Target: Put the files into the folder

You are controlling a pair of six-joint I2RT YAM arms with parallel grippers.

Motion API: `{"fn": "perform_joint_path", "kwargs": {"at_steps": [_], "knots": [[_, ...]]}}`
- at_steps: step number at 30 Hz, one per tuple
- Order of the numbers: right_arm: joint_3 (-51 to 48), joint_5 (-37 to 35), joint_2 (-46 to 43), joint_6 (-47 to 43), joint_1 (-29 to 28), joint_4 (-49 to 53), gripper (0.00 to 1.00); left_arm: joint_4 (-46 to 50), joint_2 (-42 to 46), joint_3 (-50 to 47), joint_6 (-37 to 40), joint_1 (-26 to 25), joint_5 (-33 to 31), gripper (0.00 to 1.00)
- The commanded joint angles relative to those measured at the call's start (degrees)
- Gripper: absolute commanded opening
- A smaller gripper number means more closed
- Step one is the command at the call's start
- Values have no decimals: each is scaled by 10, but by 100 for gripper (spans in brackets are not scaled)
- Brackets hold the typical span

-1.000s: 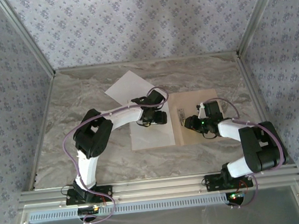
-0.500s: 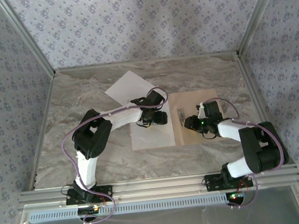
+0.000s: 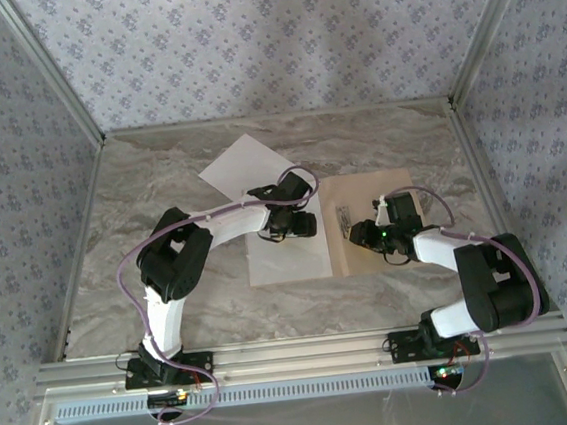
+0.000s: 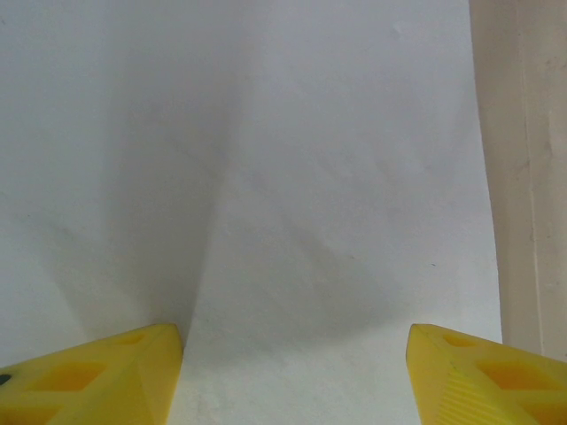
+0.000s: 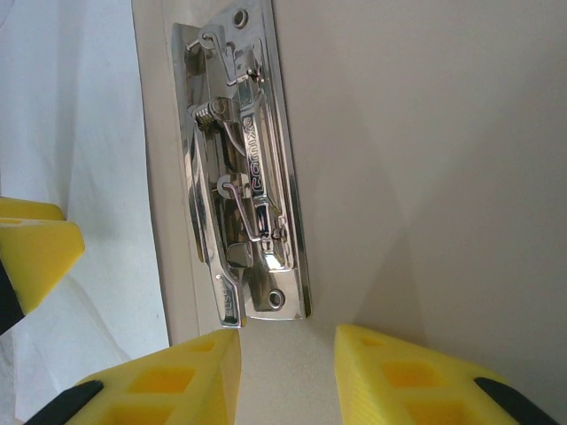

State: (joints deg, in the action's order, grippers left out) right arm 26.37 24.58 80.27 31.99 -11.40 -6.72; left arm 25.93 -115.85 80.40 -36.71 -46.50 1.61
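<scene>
The near sheet (image 3: 288,257) lies on the worktop (image 3: 160,184), touching the left side of the brown folder (image 3: 357,190). The far sheet (image 3: 239,167) lies tilted behind it. The left end effector (image 4: 292,381) hangs over the near sheet, fingers spread. The right end effector (image 5: 283,372), fingers a little apart and holding nothing, is beside the metal clip (image 5: 244,177) on the folder.

right gripper (image 5: 283,350) jaws apart, near metal clip (image 5: 244,177) on folder (image 5: 425,159); white sheet (image 5: 71,106) at left
</scene>
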Motion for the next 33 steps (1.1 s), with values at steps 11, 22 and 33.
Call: {"fn": "perform_joint_path", "kwargs": {"at_steps": [11, 22, 33], "knots": [[-11, -14, -5, 7, -4, 18, 35, 45, 20, -1, -9, 9, -21, 69], [-12, -12, -7, 7, -5, 19, 36, 47, 15, -5, -17, 17, -22, 69], [-15, -11, -17, 6, -5, 25, 36, 50, 20, -16, -27, 24, -22, 69]]}}
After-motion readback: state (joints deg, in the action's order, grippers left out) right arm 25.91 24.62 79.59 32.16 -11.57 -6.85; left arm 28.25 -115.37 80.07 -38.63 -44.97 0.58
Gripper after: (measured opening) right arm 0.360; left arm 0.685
